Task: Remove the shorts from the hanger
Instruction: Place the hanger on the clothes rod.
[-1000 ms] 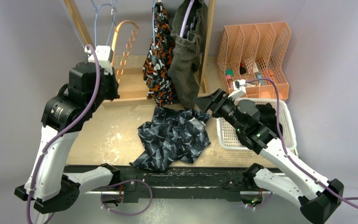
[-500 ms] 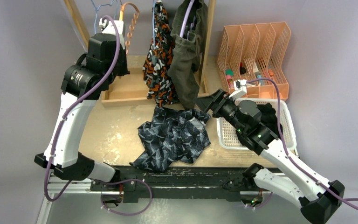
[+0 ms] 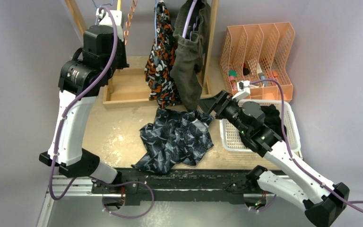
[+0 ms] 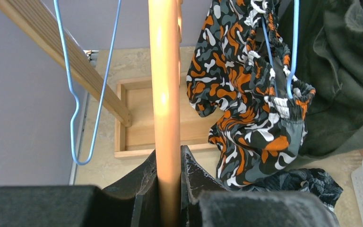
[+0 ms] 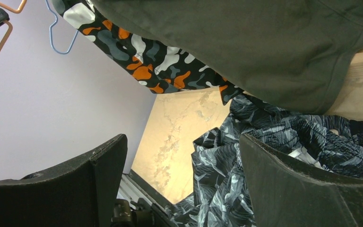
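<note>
Shorts, four pairs.
- Left gripper point(image 4: 168, 161): at 11 o'clock, clenched on orange hanger point(image 4: 165, 85).
- Camo shorts point(image 3: 159, 71): hanging at 12 o'clock.
- Olive shorts point(image 3: 186, 66): hanging at 3 o'clock of camo, touching it.
- Navy shorts point(image 3: 177, 139): heaped on table point(image 3: 113, 132), 6 o'clock of camo.
- Right gripper point(image 5: 182, 142): released, fingers spread, near olive hem.
- Black shorts point(image 3: 270, 116): in basket point(image 3: 231, 137), 3 o'clock of navy.
</note>
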Tool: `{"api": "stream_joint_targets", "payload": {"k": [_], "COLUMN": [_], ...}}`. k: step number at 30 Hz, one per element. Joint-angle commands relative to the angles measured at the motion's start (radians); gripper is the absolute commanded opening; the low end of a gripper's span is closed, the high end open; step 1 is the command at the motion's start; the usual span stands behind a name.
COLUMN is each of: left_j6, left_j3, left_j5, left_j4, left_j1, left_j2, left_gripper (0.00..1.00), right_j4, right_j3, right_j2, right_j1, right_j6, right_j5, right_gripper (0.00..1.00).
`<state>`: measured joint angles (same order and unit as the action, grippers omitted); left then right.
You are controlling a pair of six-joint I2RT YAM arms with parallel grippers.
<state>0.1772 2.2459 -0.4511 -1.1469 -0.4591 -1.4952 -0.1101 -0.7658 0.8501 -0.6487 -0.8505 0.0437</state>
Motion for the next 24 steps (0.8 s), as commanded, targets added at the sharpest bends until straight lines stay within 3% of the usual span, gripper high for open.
{"api": "stream_joint_targets", "payload": {"k": [1,18,24], "left_j6": [-0.021,0.013,0.002], "left_j3": [0.072,0.098,0.0], "left_j5": [0.013,0.172,0.25], "left_j4": [0.049,0.107,0.123], "left_j1": [0.026,0.193,0.202], "left_j2": [-0.031,-0.087,-0.073], "left_gripper": [0.0,0.0,0.0], "right_j4": [-0.036,-0.017,-0.017], "right_j3": [-0.033,-0.025,-0.023], "right_j2": [-0.012,-0.035,-0.035], "right_j1": [0.004,0.009,0.01], "right_j6": [0.022,0.022,0.024], "right_j5": [0.02,0.039,0.042], "right_gripper": [0.89,0.9,0.9]}}
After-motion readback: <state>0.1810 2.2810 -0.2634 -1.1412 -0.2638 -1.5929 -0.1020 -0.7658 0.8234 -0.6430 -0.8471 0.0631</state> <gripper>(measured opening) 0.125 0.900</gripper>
